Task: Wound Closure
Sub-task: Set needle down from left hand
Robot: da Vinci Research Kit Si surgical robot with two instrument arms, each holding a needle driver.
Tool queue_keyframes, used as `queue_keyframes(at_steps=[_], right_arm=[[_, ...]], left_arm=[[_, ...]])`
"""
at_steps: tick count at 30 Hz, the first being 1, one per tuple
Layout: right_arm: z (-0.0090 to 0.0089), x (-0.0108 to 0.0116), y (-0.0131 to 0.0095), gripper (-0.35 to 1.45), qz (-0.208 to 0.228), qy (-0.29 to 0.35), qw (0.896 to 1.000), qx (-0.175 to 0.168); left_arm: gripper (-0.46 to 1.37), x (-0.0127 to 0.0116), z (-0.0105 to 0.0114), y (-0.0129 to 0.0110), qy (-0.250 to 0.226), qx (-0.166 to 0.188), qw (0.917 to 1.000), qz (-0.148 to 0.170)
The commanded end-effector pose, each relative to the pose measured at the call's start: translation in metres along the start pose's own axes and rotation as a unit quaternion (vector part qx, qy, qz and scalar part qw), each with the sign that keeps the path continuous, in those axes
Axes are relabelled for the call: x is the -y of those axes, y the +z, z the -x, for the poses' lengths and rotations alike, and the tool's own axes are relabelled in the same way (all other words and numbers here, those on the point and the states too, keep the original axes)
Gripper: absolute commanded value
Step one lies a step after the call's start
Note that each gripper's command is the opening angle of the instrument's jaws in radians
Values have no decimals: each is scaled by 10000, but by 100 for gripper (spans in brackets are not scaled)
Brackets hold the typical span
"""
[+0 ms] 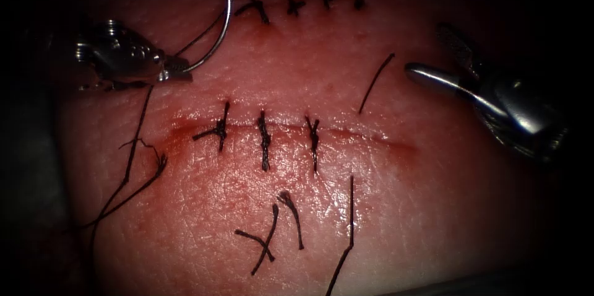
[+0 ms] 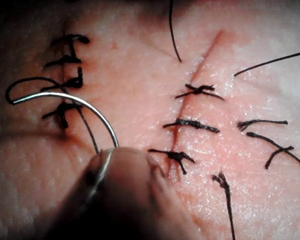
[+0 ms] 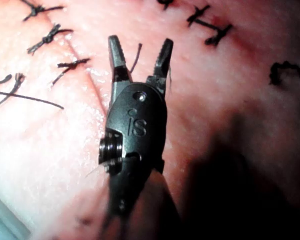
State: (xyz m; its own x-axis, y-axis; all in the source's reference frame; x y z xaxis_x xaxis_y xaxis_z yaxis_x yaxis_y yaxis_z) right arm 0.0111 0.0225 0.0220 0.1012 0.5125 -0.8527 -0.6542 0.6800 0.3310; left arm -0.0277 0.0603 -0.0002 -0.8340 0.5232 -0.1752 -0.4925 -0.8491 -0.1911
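Both tools flank the cut point(image 1: 322, 132): left tool point(image 1: 176, 68) clamps the needle point(image 1: 224, 20), clear of tissue point(image 1: 433, 209), its tip cropped; right tool point(image 1: 442, 54) gapes empty.

One needle point(image 1: 224, 17), two tools point(image 1: 133, 57), three cut stitches point(image 1: 264, 138).

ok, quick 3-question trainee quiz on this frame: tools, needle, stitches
1. True or false: the left tool holds the needle clear of the tissue.
2. The right tool has its jaws: A) shut on thread, B) open, holding nothing, C) shut on tissue.
3. How many stitches cross the cut in the endoscope view?

Key: 1 true, gripped near one end of its curve. 2 B. 3 three.
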Motion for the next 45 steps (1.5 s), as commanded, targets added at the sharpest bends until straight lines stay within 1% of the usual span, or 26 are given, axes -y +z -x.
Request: queue_keyframes(at_steps=[1, 4, 7, 8, 9, 10, 11, 12, 15, 18, 22, 24, 26, 27, 28, 30, 33, 37, 41, 43, 45], right_arm=[[-2, 1, -2, 108, -8, 2, 10000, 2], [-2, 3, -2, 107, -4, 0, 10000, 1], [-1, 3, 0, 107, 14, 0, 10000, 1], [-1, 3, 1, 107, 19, -1, 10000, 1], [-1, 4, 2, 107, 22, -1, 10000, 1], [-1, 4, 2, 107, 20, -1, 10000, 1], [-1, 4, 2, 107, 18, -1, 10000, 0], [-1, 5, 1, 107, 17, -2, 10000, 0], [0, 6, 0, 107, 13, -10, 10000, -5], [1, 7, 0, 107, 12, -19, 10000, -10], [2, 6, 1, 107, 18, -22, 10000, 3], [2, 5, 2, 107, 21, -23, 10000, 3], [3, 5, 2, 107, 20, -24, 10000, 2], [3, 5, 2, 107, 19, -25, 10000, 2], [3, 5, 2, 107, 19, -26, 10000, 1], [3, 5, 2, 107, 20, -28, 10000, 0], [4, 5, 2, 106, 22, -29, 10000, -1], [4, 5, 2, 106, 22, -29, 10000, 0], [4, 4, 2, 106, 23, -28, 10000, 0], [4, 4, 3, 106, 24, -29, 10000, -1], [4, 4, 3, 106, 25, -31, 10000, -2]], left_arm=[[-35, 0, -1, 1, 4, 28, 9999, 100], [-35, -1, 2, 7, 0, 143, 9993, 360], [-35, -8, 7, 19, 7, 477, 9954, 834], [-35, -11, 9, 24, 13, 667, 9924, 1035], [0, -13, 10, 29, 29, 821, 9900, 1149], [19, -13, 10, 32, 11, 843, 9898, 1147], [30, -12, 10, 35, -12, 843, 9900, 1128], [35, -11, 9, 37, -68, 789, 9909, 1091], [60, -9, 9, 39, -199, 672, 9922, 1031], [73, -7, 7, 39, -307, 581, 9928, 1003], [79, -3, 3, 34, -385, 262, 9940, 994], [78, 1, 0, 28, -451, -24, 9928, 1114], [72, 4, -2, 23, -503, -256, 9922, 1116], [72, 7, -5, 18, -548, -450, 9914, 1103], [75, 8, -6, 14, -602, -530, 9905, 1114], [78, 9, -7, 9, -628, -589, 9896, 1150], [80, 7, -9, 4, -646, -571, 9896, 1150], [91, 2, -10, 1, -681, -582, 9891, 1172], [90, -2, -9, -4, -661, -583, 9889, 1200], [93, -2, -8, -7, -665, -705, 9873, 1256], [90, -2, -7, -12, -691, -921, 9855, 1244]])
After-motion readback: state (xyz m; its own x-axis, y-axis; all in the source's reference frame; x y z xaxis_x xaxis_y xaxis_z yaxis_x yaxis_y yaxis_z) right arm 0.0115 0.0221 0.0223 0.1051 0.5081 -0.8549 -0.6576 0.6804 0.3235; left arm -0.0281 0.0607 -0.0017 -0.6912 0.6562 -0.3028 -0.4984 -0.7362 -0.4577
